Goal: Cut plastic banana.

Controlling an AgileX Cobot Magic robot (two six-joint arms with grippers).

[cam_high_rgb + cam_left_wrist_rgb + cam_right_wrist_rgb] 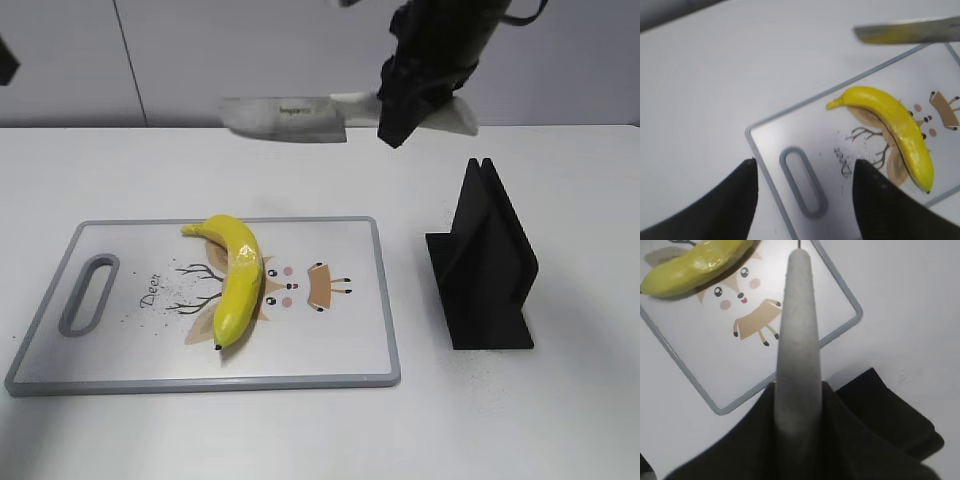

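The plastic banana is glossy yellow and lies on the white cutting board, near its middle; it also shows in the left wrist view and the right wrist view. My right gripper is shut on the grey handle of a knife, whose blade points left, high above the table behind the board. My left gripper is open and empty, high up to the left of the board.
A black knife stand stands on the white table to the right of the board. It shows under the right gripper in the right wrist view.
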